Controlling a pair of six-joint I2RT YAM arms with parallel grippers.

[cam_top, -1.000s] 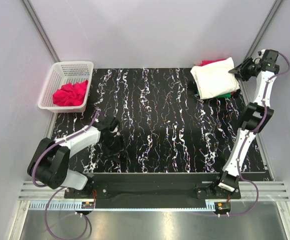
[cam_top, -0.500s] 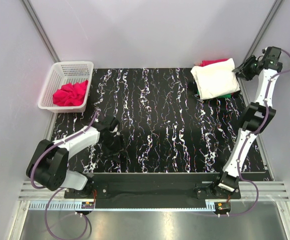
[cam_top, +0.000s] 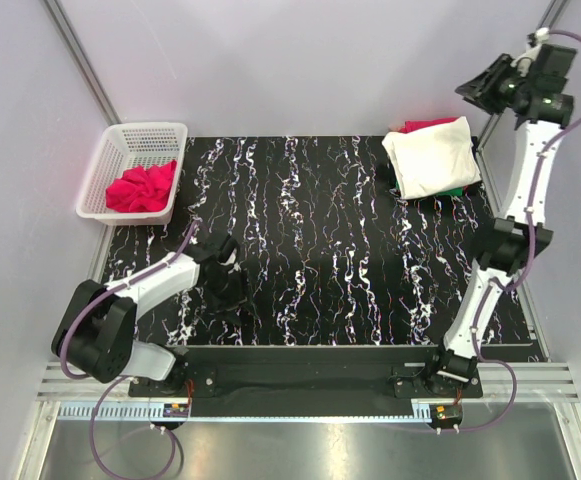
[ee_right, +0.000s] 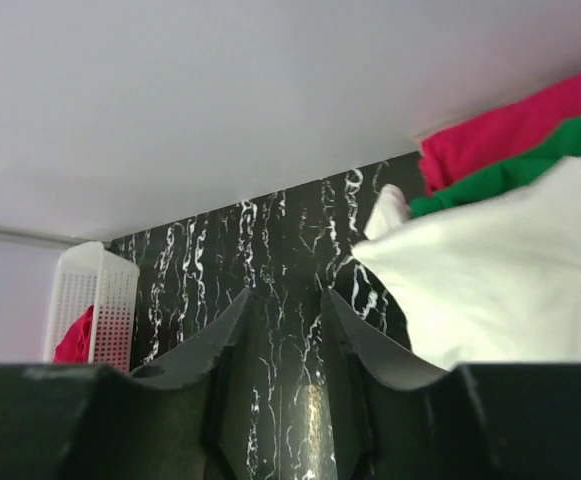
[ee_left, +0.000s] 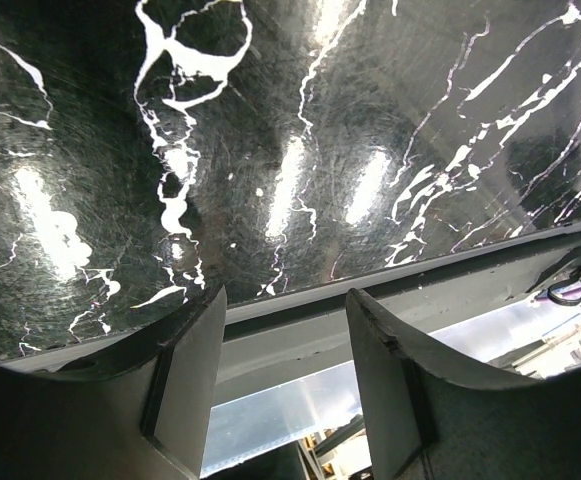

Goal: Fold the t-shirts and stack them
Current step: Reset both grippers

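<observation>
Soft folded white t-shirt atop green t-shirt, red t-shirt at 1 o'clock; left jaws, right jaws parted, holding nothing.

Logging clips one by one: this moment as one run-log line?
left gripper open, low over table | right gripper open, empty, clear of stack | white t-shirt tops stack | red t-shirt crumpled in basket

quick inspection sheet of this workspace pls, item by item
surface: black white-veined table
job's things: white t-shirt folded atop green t-shirt and red t-shirt, far right corner; second red t-shirt crumpled in white basket, far left
clutter: nothing seen
grippers: left gripper open, empty, low over the table's near edge; right gripper open, empty, raised near the stack
cables: purple cables along both arms
surroundings: pale walls, metal frame posts
</observation>
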